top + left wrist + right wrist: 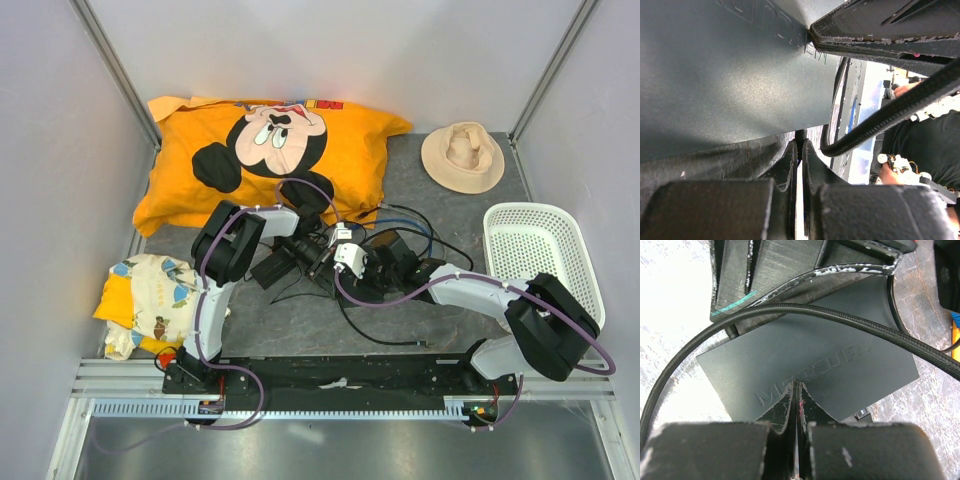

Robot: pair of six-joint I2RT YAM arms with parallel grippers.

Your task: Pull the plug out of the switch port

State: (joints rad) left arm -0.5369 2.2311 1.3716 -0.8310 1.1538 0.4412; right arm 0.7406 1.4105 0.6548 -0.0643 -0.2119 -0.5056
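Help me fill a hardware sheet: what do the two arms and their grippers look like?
The left arm and right arm each have white links, bulky black joint housings and a purple cable looped alongside. The left gripper and right gripper are matte black with grainy, tapered fingers; their edges are scuffed whitish.

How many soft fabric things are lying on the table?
3: the orange Mickey Mouse pillow, back left; the beige cloth hat, back right; the crumpled yellow patterned cloth, near left. Others may be hidden.
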